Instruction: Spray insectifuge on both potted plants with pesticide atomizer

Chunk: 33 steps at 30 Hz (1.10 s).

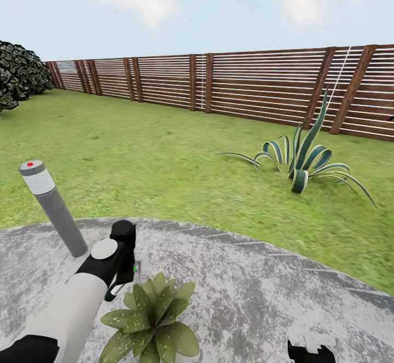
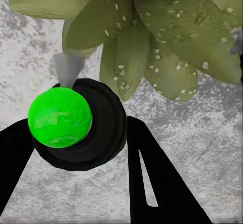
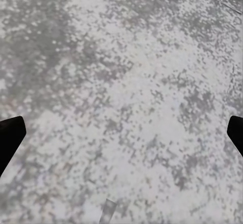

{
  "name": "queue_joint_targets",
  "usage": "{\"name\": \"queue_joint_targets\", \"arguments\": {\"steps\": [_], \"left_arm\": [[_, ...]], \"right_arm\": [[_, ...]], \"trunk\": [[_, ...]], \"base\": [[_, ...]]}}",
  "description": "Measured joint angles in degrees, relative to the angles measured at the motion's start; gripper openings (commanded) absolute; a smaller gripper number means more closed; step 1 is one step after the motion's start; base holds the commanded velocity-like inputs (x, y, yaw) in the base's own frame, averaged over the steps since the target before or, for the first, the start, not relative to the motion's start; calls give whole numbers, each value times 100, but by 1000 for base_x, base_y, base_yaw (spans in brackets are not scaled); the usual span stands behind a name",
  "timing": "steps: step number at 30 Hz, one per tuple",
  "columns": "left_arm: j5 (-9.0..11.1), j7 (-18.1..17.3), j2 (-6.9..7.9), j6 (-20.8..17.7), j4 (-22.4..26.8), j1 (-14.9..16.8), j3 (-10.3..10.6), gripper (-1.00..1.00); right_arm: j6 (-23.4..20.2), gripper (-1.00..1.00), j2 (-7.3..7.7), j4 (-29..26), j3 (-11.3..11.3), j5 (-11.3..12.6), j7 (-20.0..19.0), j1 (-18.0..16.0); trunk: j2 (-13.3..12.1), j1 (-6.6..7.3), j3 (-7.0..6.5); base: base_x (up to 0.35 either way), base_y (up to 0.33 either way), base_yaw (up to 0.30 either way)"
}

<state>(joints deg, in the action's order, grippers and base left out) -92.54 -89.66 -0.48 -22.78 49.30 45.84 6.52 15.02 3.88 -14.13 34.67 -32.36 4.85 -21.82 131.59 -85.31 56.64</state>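
One potted plant [image 1: 153, 319], a low rosette of speckled green leaves, stands on the round stone patio [image 1: 246, 297] just in front of me; its pot is hidden under the leaves. My left gripper [image 1: 128, 264] is shut on the pesticide atomizer [image 2: 76, 128], a dark round head with a bright green cap and a pale nozzle aimed at the plant's leaves [image 2: 152, 37], close above them. The bottle [image 1: 140, 267] shows pale beside the wrist. Low over bare patio at the near right, my right gripper [image 1: 312, 351] is open, its fingertips [image 3: 10, 133] spread wide. The second potted plant is out of view.
A grey bollard lamp [image 1: 54, 210] with a red dot stands at the patio's left rim, beside my left arm. A big striped agave [image 1: 303, 160] grows on the lawn to the right. The brown slat fence [image 1: 246, 84] closes the back, with a dark bush [image 1: 19, 73] far left.
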Motion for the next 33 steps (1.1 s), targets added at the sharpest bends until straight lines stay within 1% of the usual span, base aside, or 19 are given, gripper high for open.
{"name": "queue_joint_targets", "arguments": {"steps": [3, 4, 5, 7, 11, 14, 16, 18, 22, 24, 25, 26, 27, 28, 29, 30, 31, 33], "left_arm": [[8, -1, 95, 18, -30, -17, -36, -100], [27, -1, 168, 19, -34, -19, -45, -100], [38, -1, 209, 25, -36, -20, -53, -100], [62, -2, 247, 100, -29, -18, -72, -100], [67, -2, 192, 200, 38, -13, -65, -100], [67, -2, 71, 213, 93, 28, -39, -100], [71, -1, 27, 217, 175, 48, -27, -100], [70, -1, 17, 225, 267, 63, -26, -100], [71, -2, 74, 233, 329, 46, -55, -100], [68, -3, 176, 246, 326, -5, -77, -100], [71, -2, 259, 243, 325, -20, -82, -100], [78, -2, 412, 231, 305, -35, -97, -100], [87, -2, 516, 227, 283, -42, -105, -100], [147, -2, 643, 223, 264, -48, -125, -100], [231, -3, 714, 225, 253, -53, -164, -100], [440, -3, 809, 233, 244, -116, -272, -100], [579, -3, 857, 238, 243, -218, -341, -100], [700, -3, 889, 244, 240, -370, -398, -100]], "right_arm": [[0, 100, 0, 2, 1, 0, 0, 0], [0, 100, 0, 1, 1, 0, 0, 0], [3, 100, 0, 1, 1, 0, 0, 0], [2, 100, 0, 4, 1, 0, 1, 0], [1, 100, 0, 5, 1, -7, -1, 0], [3, 100, 0, 5, 1, -7, -1, 0], [2, 100, 0, 5, 0, -6, 0, 0], [4, 100, 0, 5, 0, -5, 0, 0], [2, 100, 0, 4, 1, -5, -1, 0], [2, 100, 0, 4, 1, -5, -1, 0], [3, 100, 0, 3, 1, -6, -1, 0], [2, 100, 0, 4, 0, -6, -1, 0], [3, 100, 0, 5, 1, -5, -1, 0], [2, 100, 0, 5, 0, -6, -1, 0], [1, 100, 0, 5, 1, -4, -1, 0], [2, 100, 0, 5, 0, -5, -1, 0], [3, 100, 0, 5, 1, -4, -1, 0], [7, 100, 0, 5, 1, -6, -1, 0]], "trunk": [[0, 0, 0], [0, 0, 0], [0, 0, 0], [0, 0, 0], [0, 0, 0], [0, 0, 0], [0, 0, 0], [0, 0, 0], [0, 0, 0], [0, 0, 0], [0, 0, 0], [0, 0, 0], [0, 0, 0], [0, 0, 0], [0, 0, 0], [0, 0, 0], [0, 0, 0], [0, 0, 0]], "base": [[0, 0, 0], [0, 0, 0], [0, 0, 0], [0, 0, 0], [0, 0, 0], [0, 0, 0], [0, 0, 0], [0, 0, 0], [0, 0, 0], [0, 0, 0], [0, 0, 0], [0, 0, 0], [0, 0, 0], [0, 0, 0], [0, 0, 0], [0, 0, 0], [0, 0, 0], [0, 0, 0]]}}
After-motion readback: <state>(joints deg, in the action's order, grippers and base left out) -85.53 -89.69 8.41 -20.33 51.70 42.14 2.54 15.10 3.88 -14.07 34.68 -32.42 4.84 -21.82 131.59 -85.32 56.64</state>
